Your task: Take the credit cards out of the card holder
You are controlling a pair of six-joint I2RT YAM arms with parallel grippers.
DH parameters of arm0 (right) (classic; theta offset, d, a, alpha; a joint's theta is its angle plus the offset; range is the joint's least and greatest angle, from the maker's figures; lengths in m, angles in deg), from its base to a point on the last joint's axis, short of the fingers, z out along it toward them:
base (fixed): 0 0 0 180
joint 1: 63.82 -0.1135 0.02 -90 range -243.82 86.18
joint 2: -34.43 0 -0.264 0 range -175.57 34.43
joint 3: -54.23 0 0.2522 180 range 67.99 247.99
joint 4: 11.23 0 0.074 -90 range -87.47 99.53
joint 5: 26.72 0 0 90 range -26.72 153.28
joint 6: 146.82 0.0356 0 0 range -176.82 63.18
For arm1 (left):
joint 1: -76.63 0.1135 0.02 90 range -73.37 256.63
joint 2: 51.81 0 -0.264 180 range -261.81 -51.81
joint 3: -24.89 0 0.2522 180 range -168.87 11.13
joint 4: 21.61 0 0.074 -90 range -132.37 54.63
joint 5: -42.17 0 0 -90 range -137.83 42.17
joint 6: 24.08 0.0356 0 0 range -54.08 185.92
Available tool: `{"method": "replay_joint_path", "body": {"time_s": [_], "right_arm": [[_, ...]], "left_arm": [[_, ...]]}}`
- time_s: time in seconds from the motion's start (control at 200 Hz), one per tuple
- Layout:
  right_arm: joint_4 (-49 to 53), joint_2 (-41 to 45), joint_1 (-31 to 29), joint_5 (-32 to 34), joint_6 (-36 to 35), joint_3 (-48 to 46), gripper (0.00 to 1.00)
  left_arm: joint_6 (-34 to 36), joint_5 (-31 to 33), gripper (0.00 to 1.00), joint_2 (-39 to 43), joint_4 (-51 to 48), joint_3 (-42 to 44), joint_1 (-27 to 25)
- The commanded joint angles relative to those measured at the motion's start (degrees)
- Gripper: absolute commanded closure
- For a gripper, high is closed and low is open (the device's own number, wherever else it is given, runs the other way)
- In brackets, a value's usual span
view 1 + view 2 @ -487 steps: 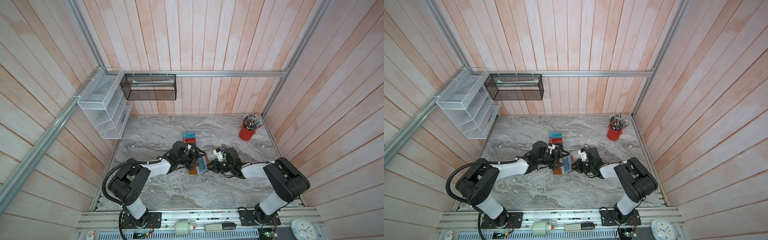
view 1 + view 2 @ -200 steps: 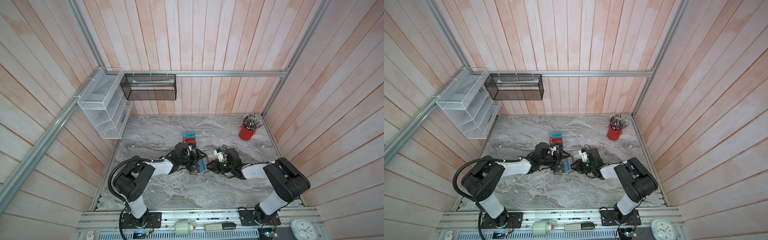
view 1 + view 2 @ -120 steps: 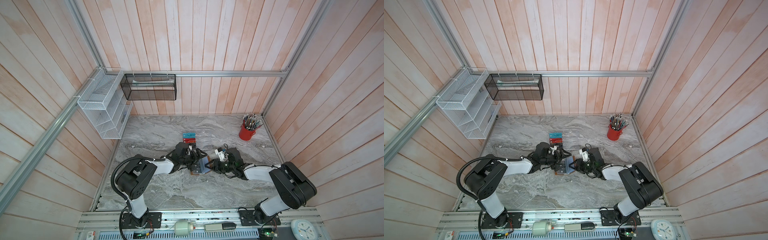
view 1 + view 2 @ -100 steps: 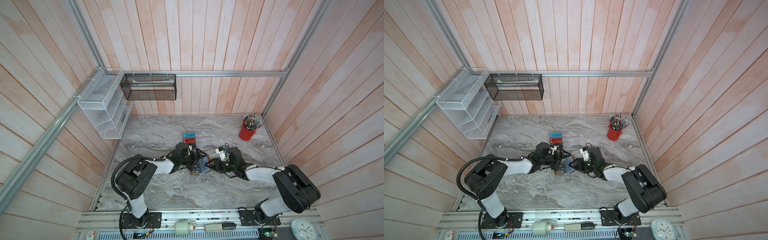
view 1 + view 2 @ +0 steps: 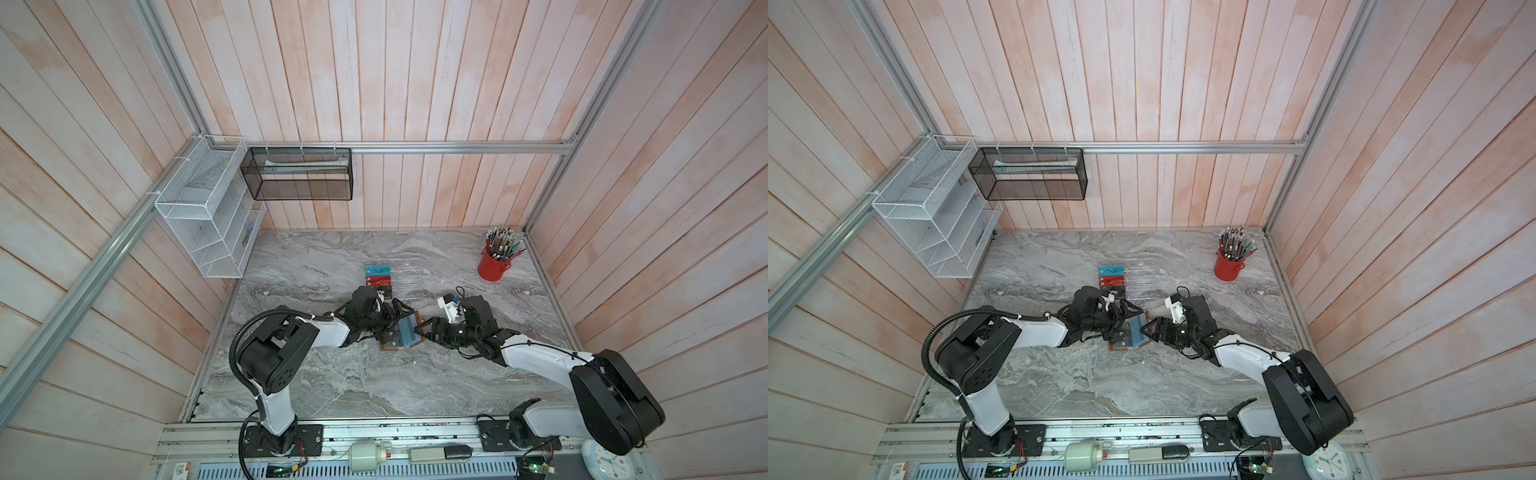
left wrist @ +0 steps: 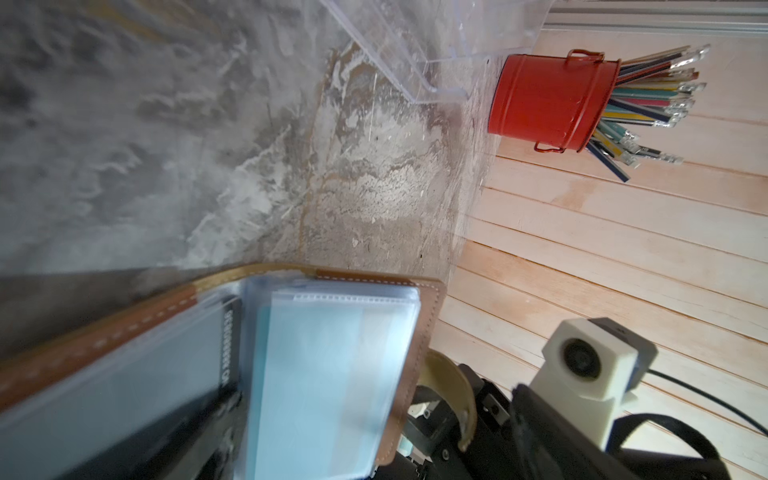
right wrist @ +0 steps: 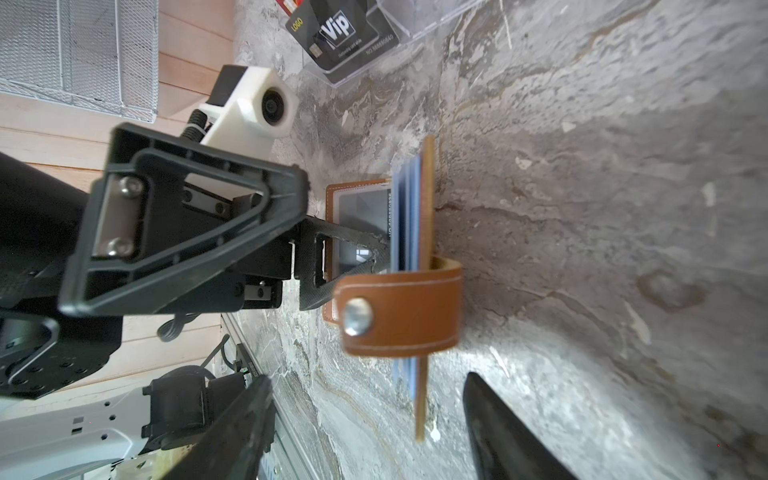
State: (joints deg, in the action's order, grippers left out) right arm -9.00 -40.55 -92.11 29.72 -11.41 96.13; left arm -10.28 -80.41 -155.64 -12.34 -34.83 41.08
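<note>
Both jaws released, I judge the holder (image 7: 401, 316) limp and its sleeved cards (image 7: 361, 210) stiff, slick; pinch a card edge.

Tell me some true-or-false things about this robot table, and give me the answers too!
1. The red bucket holds pencils. True.
2. The card holder is snapped shut. False: it lies open on the table, and its strap hangs loose.
3. VIP cards sit in the clear rack. True.
4. The right pincer is squeezing a card. False: it is open and holds nothing.
</note>
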Motion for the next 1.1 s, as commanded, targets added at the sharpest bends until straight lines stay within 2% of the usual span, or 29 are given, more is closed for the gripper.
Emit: {"method": "replay_joint_path", "body": {"time_s": [0.0,0.2,0.335,0.515,1.095], "right_arm": [[4.17,4.11,0.59,2.05,-2.01,-0.54,0.24],[-1.72,6.73,0.03,-2.91,-0.65,-2.01,0.22],[-11.05,6.09,-1.02,-5.19,2.5,-5.38,0.22],[-14.73,4.18,-2.72,-4.78,2.69,-5.99,0.22],[-20.0,-11.82,-4.03,-3.54,1.92,0.52,0.24]], "left_arm": [[-0.59,0.01,0.0,-1.36,1.64,0.38,0.04],[-1.36,-0.03,0.0,-1.77,2.37,0.6,0.04],[-2.42,-0.1,0.0,-1.94,3.27,0.95,0.04],[-3.22,-0.04,0.0,-2.3,4.15,1.61,0.13],[-3.52,-0.49,0.0,-2.03,5.33,3.51,1.36]]}}
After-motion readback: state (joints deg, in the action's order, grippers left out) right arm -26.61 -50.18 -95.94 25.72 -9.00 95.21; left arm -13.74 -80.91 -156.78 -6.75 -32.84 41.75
